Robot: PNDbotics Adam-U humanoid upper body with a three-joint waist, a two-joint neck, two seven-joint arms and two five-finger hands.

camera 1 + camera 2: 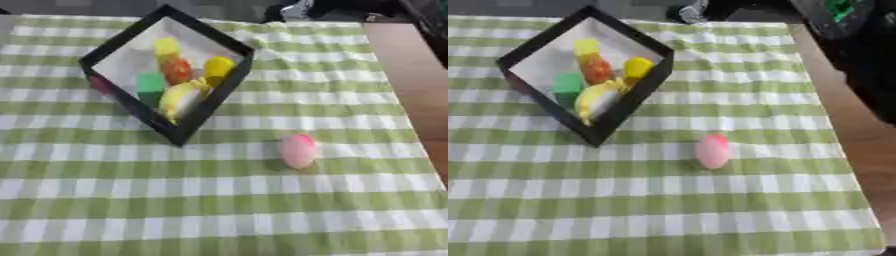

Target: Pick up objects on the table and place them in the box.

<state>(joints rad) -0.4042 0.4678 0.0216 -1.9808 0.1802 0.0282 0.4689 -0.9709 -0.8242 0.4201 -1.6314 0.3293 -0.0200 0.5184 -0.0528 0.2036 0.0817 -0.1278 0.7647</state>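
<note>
**A:** Going left to right: upper left of the frame there's the black box [206, 107], sitting cornerwise on the green-and-white checked tablecloth [219, 200]. Already inside: a green block [150, 82], a yellow block [166, 46] at the back, something orange-red [177, 71], a yellow cylinder-ish piece [219, 65] and a banana-looking curved yellow thing [179, 97] leaning toward the near corner.

**B:** And what's left outside?

**A:** Just the pink egg-shaped object [297, 150], right of centre, well apart from the box's near corner. Bare brown tabletop [420, 90] runs down the right edge.

**B:** Hands?

**A:** Only part of one shows up, at the top edge of both eye views, so I can't tell you whether the fingers are spread, pressed together or pinching anything. There's a dark bulk at the right edge of the right eye view, but I can't make out what it is.

**B:** So basically one pick to go. What bites you here?

**A:** My guess: that pink thing is rounded, so a fingertip nudging it off-centre could send it rolling on the cloth, maybe toward the right edge. The cloth could also bunch if fingers drag. And the box is already crowded, with the banana piece riding high near the rim, so a careless drop might bounce out or clip the wall and shift the box.
</note>
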